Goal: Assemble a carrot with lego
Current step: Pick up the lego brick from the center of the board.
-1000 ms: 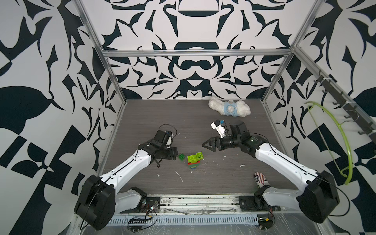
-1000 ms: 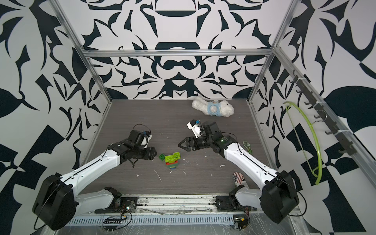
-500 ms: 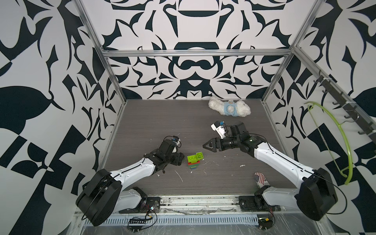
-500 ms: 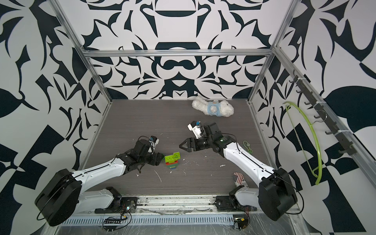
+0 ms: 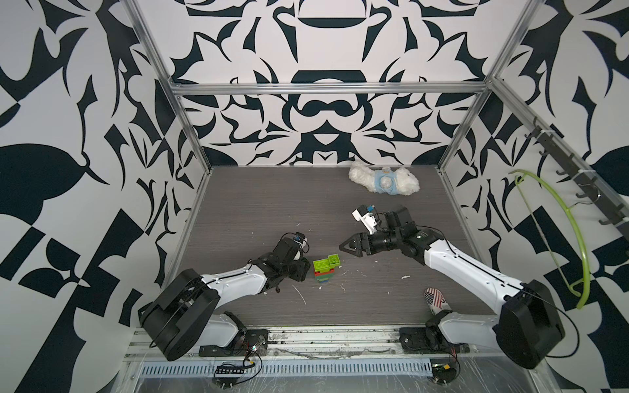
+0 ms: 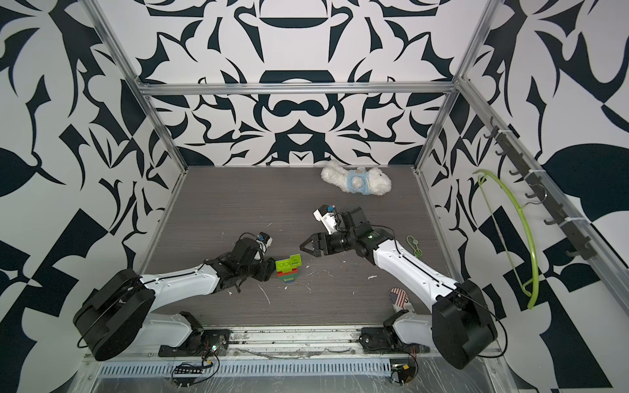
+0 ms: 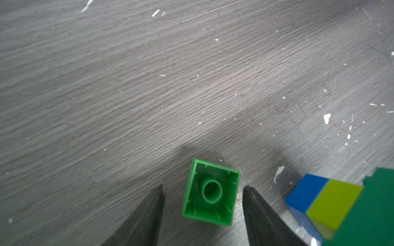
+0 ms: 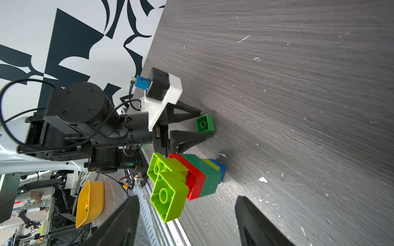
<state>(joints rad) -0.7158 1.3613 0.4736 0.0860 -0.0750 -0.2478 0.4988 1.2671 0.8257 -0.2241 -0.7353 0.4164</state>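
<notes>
Standing on the table [image 5: 258, 204], the half-built carrot [image 5: 326, 270] has the R claw [image 5: 344, 247] spread wide & empty nearby — L claw [image 7: 204, 187] is spread round the little green brick [image 7: 211, 192] beside it, not touching yet, so squeeze its flat sides slowly, lift straight.

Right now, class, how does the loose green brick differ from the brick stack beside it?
The loose green brick is one piece; the stack joins blue, lime, dark green, red and lime layers. The brick lies tipped, hollow underside showing; the stack stands studs down. The brick sits at the tips of the open left pincer; the stack stands ungripped. Both rest on the table.
</notes>
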